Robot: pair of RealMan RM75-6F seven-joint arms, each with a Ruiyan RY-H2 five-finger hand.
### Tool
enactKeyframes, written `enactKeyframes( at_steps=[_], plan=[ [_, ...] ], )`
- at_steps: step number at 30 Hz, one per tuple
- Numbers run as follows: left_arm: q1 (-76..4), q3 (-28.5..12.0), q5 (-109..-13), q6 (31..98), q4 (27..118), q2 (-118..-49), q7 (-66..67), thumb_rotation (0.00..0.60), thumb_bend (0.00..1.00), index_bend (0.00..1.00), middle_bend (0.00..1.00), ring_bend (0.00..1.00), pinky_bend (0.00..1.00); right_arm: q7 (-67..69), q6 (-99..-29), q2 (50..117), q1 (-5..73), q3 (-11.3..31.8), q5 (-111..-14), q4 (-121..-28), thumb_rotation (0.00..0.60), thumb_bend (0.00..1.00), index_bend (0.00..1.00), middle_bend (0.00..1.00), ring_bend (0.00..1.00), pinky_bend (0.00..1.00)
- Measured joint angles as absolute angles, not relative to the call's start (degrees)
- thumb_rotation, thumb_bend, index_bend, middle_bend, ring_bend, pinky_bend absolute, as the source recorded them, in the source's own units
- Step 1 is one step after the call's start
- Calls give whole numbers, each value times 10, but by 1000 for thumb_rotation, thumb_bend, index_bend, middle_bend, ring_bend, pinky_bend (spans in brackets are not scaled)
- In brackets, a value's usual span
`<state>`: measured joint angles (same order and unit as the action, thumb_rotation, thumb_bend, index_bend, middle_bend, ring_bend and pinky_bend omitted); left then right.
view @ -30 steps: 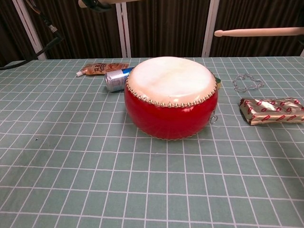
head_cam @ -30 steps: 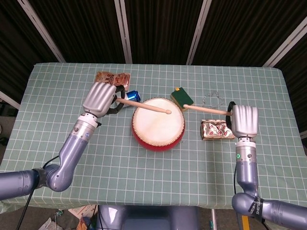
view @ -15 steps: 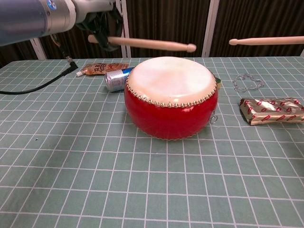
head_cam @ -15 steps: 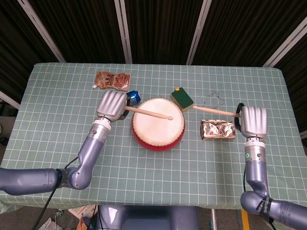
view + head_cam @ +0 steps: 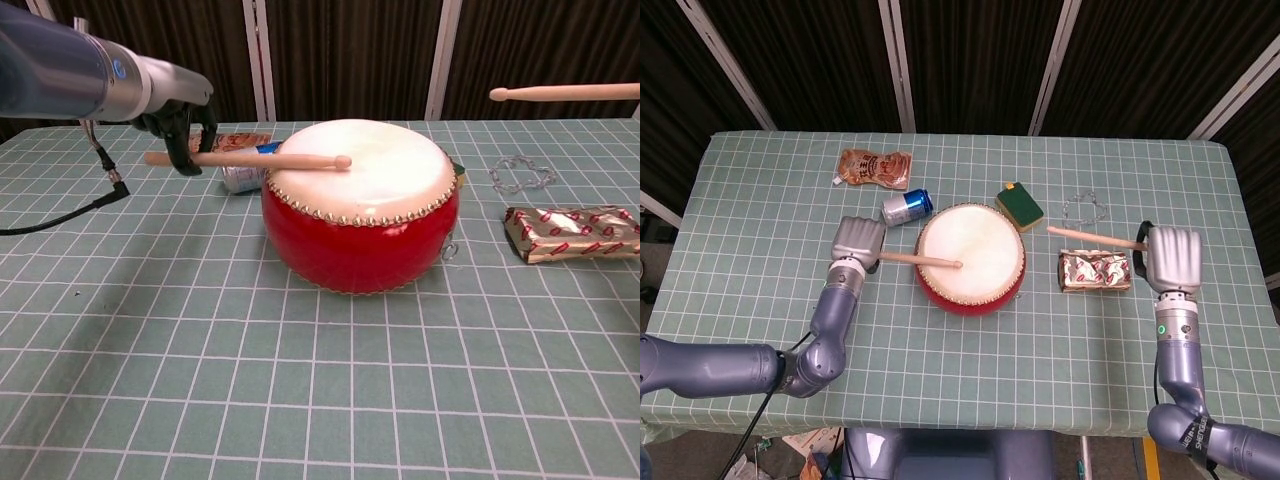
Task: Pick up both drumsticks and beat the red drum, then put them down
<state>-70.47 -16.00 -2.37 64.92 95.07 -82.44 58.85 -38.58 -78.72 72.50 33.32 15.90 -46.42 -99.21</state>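
Note:
The red drum (image 5: 970, 258) (image 5: 358, 220) with its pale skin sits mid-table. My left hand (image 5: 858, 243) (image 5: 185, 125), left of the drum, grips a wooden drumstick (image 5: 920, 259) (image 5: 250, 160) whose tip lies on the drum skin. My right hand (image 5: 1173, 258), to the right of the drum, grips the second drumstick (image 5: 1095, 238) (image 5: 565, 93), held level in the air and pointing toward the drum, its tip short of the rim. In the chest view the right hand is out of frame.
A blue can (image 5: 907, 207) lies behind my left hand, with an orange pouch (image 5: 874, 166) further back. A green block (image 5: 1019, 204) sits behind the drum. A foil-wrapped packet (image 5: 1094, 271) (image 5: 571, 233) and a clear chain (image 5: 1086, 208) (image 5: 521, 173) lie right of the drum.
My left hand has come down and back, bringing its drumstick from above the drum onto the skin. The right hand drifted slightly to the right with its stick still raised.

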Motion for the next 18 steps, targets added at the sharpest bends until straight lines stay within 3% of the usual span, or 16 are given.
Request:
enactKeyframes(
  at_steps=[11, 18],
  plan=[
    [-602, -183, -312, 681, 1076, -723, 375, 600, 546, 783, 1000, 1000, 1000, -370, -818, 712, 318, 151, -524, -1035, 600, 663, 990, 1000, 1000, 976],
    [-491, -140, -444, 694, 1161, -639, 264, 600, 545, 771, 1000, 1000, 1000, -307, -805, 693, 290, 117, -586, -1063, 600, 663, 989, 1000, 1000, 976]
  ],
)
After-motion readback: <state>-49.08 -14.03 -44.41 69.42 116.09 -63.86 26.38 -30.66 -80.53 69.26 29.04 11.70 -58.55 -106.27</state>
